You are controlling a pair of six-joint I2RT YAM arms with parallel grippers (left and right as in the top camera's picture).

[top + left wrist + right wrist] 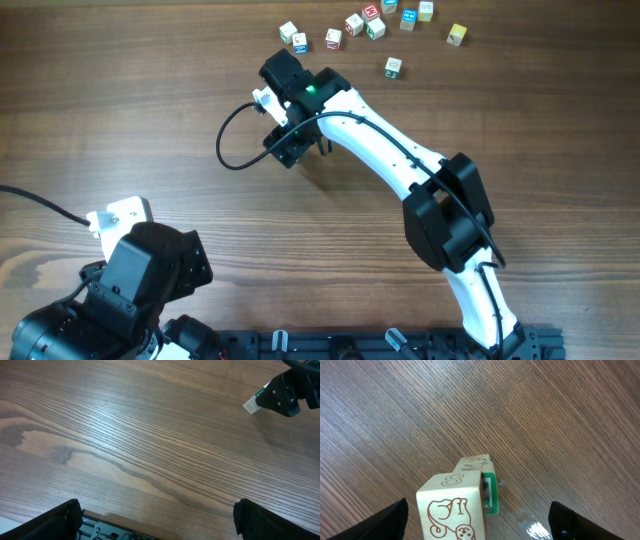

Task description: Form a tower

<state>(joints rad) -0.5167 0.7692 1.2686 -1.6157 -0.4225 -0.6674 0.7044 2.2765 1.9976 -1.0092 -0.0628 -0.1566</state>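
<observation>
Tower: I found the tower in the right wrist view, standing on the table between the right fingers. It was two small wooden cubes, one on the other.
Top cube: the top cube was pale wood with brown line drawings, an 8-like figure on its upper face and an animal on its side.
Lower cube: the lower cube peeked out behind and to the right, with a green-framed face and faint brown marks on top.
Right gripper: the right gripper hung over the tower with its fingers spread, one on each side. I saw a strip of table between each finger and the cubes, narrow on one side and wide on the other, so nothing was pinched.
Left gripper: the left gripper had its fingers spread wide over bare wood, with nothing between them.
Overhead: the right arm reached toward mid-table, and its wrist covered the tower, so I could not make it out there.
Loose cubes: the loose cubes lay scattered near the far edge, well apart from the right gripper.
Left arm: the left arm sat at the near left corner.
</observation>
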